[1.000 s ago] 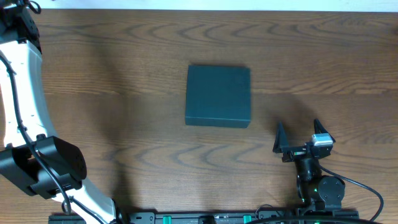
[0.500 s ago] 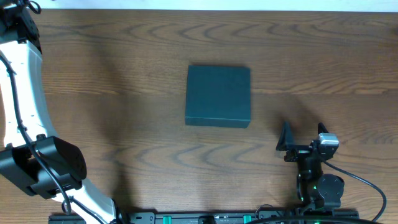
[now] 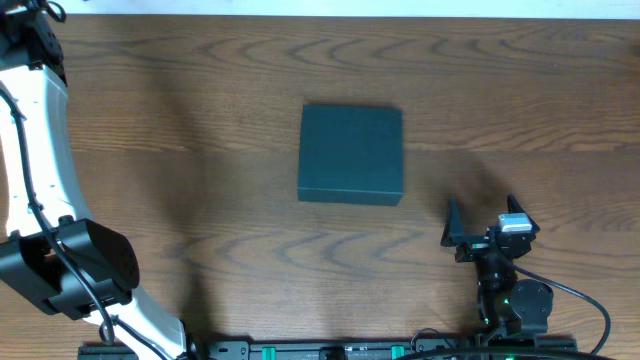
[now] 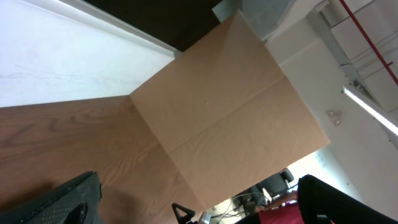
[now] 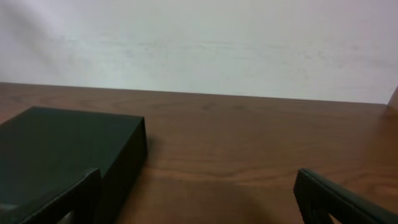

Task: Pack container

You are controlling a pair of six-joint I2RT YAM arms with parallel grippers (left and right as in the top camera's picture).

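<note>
The container (image 3: 350, 155), a dark teal box with its top flat and closed, sits mid-table. My right gripper (image 3: 481, 212) stands open on the near right of it, apart from it, with nothing between its fingers (image 3: 450, 217). In the right wrist view the container (image 5: 59, 149) lies ahead to the left, its near corner just beyond the left finger (image 5: 74, 199) of the open right gripper (image 5: 199, 208). My left gripper (image 4: 199, 208) is open and empty, pointing out past the table; overhead, only the white left arm (image 3: 40, 150) shows, and its gripper is out of frame.
Bare wood table (image 3: 200, 120) surrounds the box. The left arm's dark joint (image 3: 70, 265) hangs over the near left corner. In the left wrist view a tan cardboard panel (image 4: 230, 112) stands beyond the table edge, to the right of a white wall (image 4: 56, 56).
The right gripper shifted slightly right half a second ago and has come back to about where it was. The container and the left arm have not moved.
</note>
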